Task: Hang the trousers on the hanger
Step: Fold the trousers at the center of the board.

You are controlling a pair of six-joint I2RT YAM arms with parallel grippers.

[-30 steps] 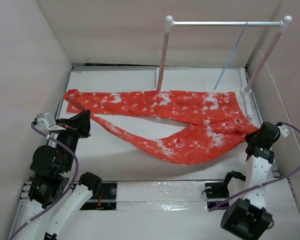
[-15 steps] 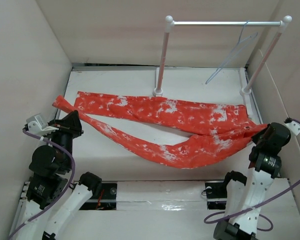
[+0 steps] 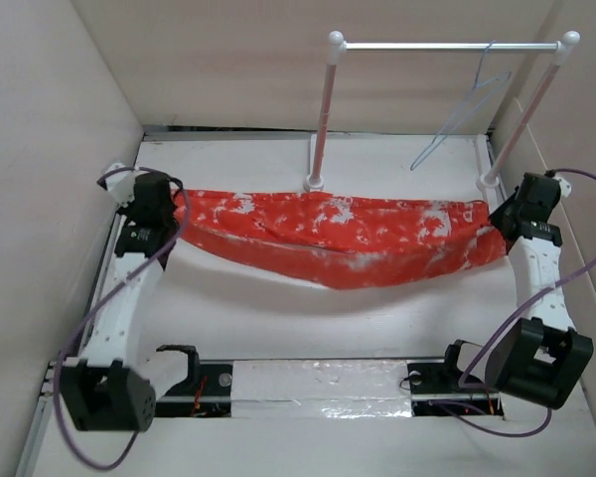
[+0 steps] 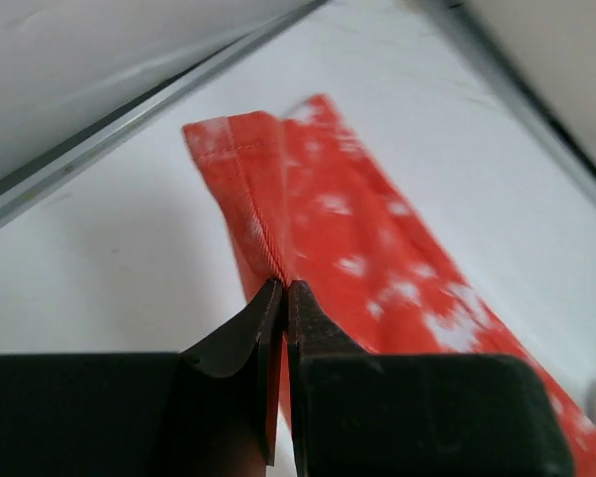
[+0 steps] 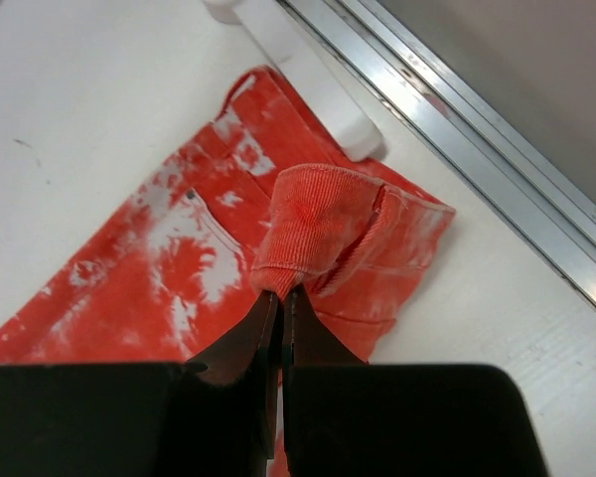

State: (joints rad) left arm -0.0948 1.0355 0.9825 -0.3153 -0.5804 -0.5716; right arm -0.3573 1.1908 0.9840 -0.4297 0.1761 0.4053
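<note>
Currently the trousers (image 3: 348, 243) are strung as a sagging band across the far half of the surface (image 3: 278, 338). They run from near the left edge to near the right edge, just in front of the rail stand (image 3: 323, 109). The left gripper (image 3: 176, 212) is clamped on the leg-hem end, and its wrist view shows the fingertips pressed together on a thin fold of cloth. The right gripper (image 3: 499, 221) is clamped on the waistband end, with a rolled lump of fabric pinched between its jaws. The hanger (image 3: 467, 104) hangs from the crossbar toward the far right corner, apart from the garment.

Likely faults from this state:
- Slip: both holds are narrow edge pinches, so added tension between the arms could pull the cloth free.
- Snag: the band passes close to the stand's poles and feet, so a move toward the far edge could catch there.
- Hanger displacement: the hanger rests on its hook only, so contact from cloth or arm could swing it or knock it off the crossbar.
- Drag: whether the lowest part of the sag touches the surface cannot be told.

No brand, label or writing can be read in any view.
</note>
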